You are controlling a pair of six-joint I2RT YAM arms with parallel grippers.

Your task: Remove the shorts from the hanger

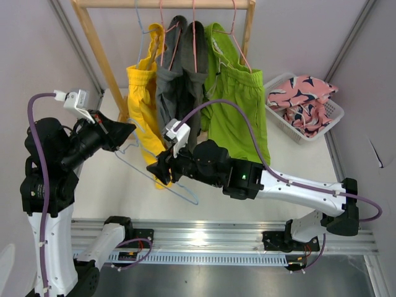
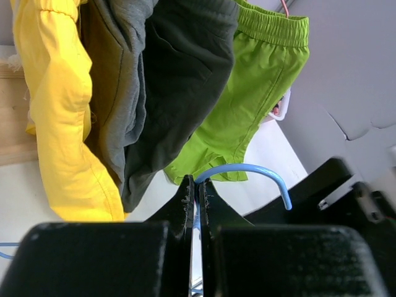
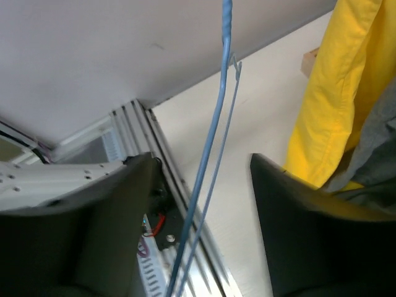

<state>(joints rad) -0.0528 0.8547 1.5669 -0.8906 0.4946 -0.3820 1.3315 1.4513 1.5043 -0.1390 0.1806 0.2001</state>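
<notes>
The empty blue wire hanger (image 1: 189, 198) hangs slanted between both arms. My left gripper (image 1: 129, 130) is shut on its wire just below the hook (image 2: 247, 168), the jaws pinching it in the left wrist view (image 2: 198, 185). My right gripper (image 1: 156, 168) is open, and the hanger's two wires (image 3: 213, 154) pass between its fingers untouched. The yellow shorts (image 1: 143, 105), dark grey shorts (image 1: 179, 93) and lime green shorts (image 1: 238, 105) hang on hangers from the rack. The pink patterned shorts (image 1: 303, 99) lie in a basket.
The wooden rack (image 1: 99, 49) stands at the back of the table. The white basket (image 1: 278, 117) sits at the back right. A metal rail (image 1: 204, 238) runs along the near edge. Grey walls enclose the sides.
</notes>
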